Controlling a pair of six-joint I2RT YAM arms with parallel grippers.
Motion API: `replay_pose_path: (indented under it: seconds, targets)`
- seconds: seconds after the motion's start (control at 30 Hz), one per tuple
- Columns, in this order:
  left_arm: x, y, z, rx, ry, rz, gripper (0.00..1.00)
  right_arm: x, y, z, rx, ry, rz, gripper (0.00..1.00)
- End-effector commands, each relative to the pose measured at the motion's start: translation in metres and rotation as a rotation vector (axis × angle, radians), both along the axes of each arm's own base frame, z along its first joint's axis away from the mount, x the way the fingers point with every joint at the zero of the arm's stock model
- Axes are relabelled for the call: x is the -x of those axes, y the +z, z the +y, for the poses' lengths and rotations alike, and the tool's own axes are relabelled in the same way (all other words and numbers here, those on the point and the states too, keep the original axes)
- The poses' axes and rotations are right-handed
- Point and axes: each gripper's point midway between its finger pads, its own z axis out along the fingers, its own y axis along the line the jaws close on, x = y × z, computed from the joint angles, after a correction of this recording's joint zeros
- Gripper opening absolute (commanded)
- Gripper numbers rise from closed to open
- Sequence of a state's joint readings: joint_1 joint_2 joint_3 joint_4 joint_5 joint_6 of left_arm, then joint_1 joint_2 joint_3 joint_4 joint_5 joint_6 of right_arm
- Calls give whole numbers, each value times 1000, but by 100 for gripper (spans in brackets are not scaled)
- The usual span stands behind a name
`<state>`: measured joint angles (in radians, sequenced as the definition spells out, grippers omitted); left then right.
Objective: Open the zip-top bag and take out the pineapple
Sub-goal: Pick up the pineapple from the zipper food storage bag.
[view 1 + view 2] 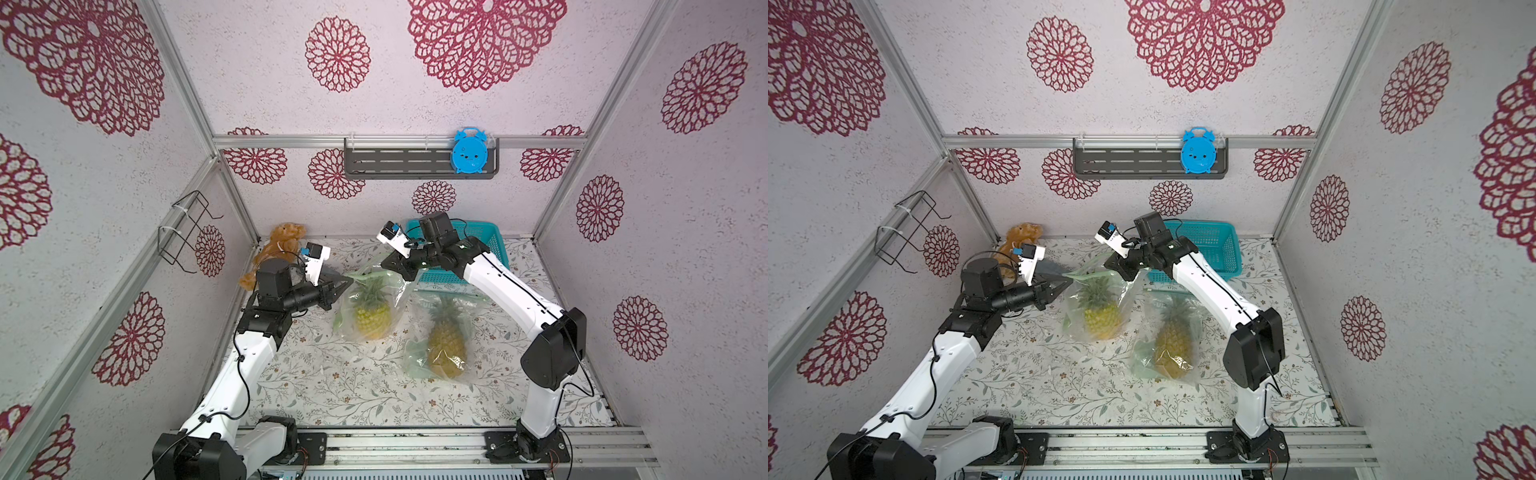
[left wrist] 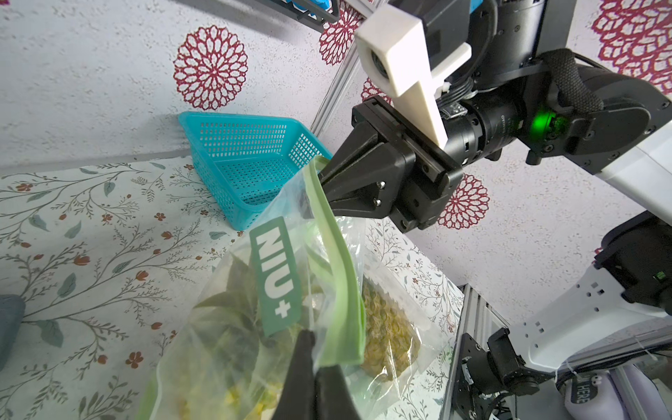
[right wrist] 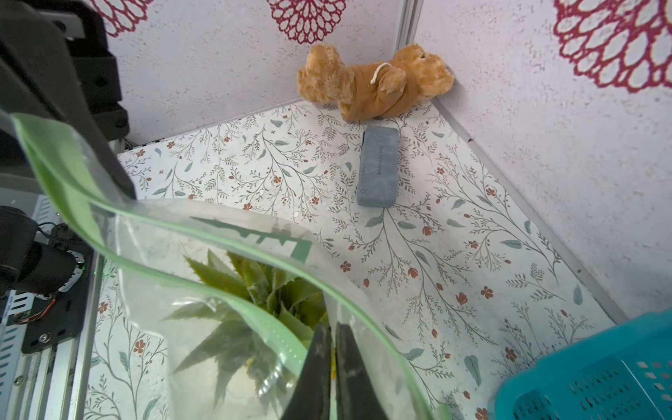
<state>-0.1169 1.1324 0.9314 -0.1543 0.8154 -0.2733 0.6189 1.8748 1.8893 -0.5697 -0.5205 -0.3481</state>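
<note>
While the pineapple [image 1: 372, 320] sits inside, the bag [image 1: 349, 309] at mid-frame is pinched at its green top by the closed left gripper [image 1: 350, 282] and closed right gripper [image 2: 322, 175].

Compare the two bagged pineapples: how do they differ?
One clear green-zip plastic bag is pinched by the left end effector and right end effector; the second clear bag is untouched. The first's rim is lifted; the second lies flat. Both hold yellow pineapples.
</note>
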Motion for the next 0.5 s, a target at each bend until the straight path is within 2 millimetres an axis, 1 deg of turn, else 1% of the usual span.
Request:
replay_pose_path:
  seconds: [0.0,0.1,0.2,0.3,0.37,0.47]
  targets:
    - [1,6,-3,-5,-28,-14,0,-2,10,-1,29,-10,-21,10]
    - [2,6,-4,-2,-42,-14,0,-3,-1,0,64,0,-1,13]
    - [3,6,-5,-1,-50,-11,0,-1,-10,4,89,31,18,15]
    - [2,5,-5,-1,-48,-6,0,5,-17,8,111,72,43,19]
    - [2,4,-5,-2,-45,-5,0,12,-21,11,122,112,64,21]
    - [1,4,-4,-5,-40,-4,0,21,-24,11,124,155,87,27]
